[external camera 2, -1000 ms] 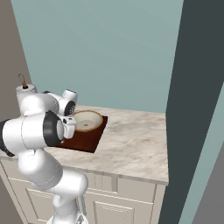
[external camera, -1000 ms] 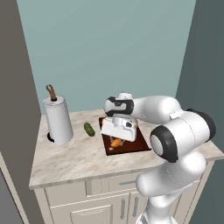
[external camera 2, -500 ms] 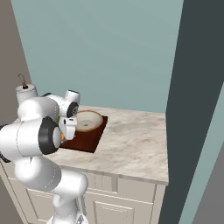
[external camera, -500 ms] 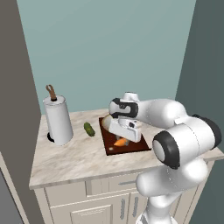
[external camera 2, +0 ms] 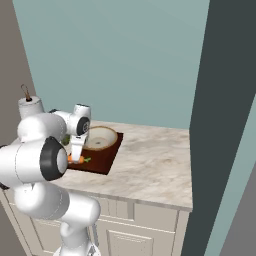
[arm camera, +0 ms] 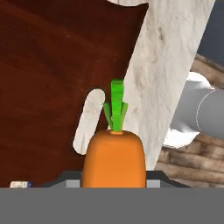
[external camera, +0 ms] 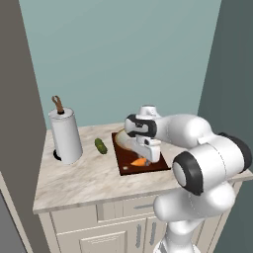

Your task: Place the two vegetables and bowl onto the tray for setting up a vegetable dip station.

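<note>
My gripper point(arm camera: 114, 178) is shut on the orange carrot point(arm camera: 114, 159), whose green top point(arm camera: 115, 105) points away from the hand. The carrot point(external camera: 139, 161) hangs just over the near end of the dark reddish-brown tray point(external camera: 129, 164), close to its slot handle point(arm camera: 89, 121). The gripper point(external camera 2: 76, 158) points straight down there. The tan bowl point(external camera 2: 100, 138) sits on the far half of the tray point(external camera 2: 103, 159), partly hidden by the arm in the left base view. The stubby green cucumber point(external camera: 101, 146) lies on the marble left of the tray.
A paper towel roll point(external camera: 65, 134) on a stand is at the counter's left end. The marble countertop point(external camera 2: 150, 165) stretches right of the tray. A grey wall panel borders the left side, and a dark panel point(external camera 2: 225, 100) the right.
The hand has come down and toward the near end of the tray with the carrot in it. Bowl and cucumber have stayed put.
</note>
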{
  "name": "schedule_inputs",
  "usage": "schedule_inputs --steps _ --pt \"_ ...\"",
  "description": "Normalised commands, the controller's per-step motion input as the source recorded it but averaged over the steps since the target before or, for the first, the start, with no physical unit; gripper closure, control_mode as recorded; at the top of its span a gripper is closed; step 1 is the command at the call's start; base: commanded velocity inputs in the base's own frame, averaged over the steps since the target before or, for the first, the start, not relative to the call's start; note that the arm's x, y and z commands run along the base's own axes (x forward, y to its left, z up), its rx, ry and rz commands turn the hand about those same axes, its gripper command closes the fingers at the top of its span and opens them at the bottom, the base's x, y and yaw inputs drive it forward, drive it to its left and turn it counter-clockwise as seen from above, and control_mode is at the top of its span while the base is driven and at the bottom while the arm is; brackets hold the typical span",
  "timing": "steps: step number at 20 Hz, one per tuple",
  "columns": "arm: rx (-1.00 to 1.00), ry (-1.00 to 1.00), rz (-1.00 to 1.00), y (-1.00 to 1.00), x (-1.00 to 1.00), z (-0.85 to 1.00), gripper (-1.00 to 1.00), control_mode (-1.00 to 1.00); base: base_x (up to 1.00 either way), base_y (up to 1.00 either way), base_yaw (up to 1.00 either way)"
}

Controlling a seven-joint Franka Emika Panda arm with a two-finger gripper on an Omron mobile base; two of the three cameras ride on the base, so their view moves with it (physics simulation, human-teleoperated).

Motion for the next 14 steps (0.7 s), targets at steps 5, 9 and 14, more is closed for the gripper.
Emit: schedule_inputs --steps 5,9,14 --pt "-0.11 0.14 -0.23 -0.14 0.04 0.0 1.0 -1.0 0.0 0.0 0.0" --pt "-0.08 0.04 -0.18 -0.04 0.03 0.0 1.0 -1.0 0.0 0.0 0.0" --pt "-0.1 0.0 -0.15 0.0 0.05 0.0 1.0 -1.0 0.0 0.0 0.0"
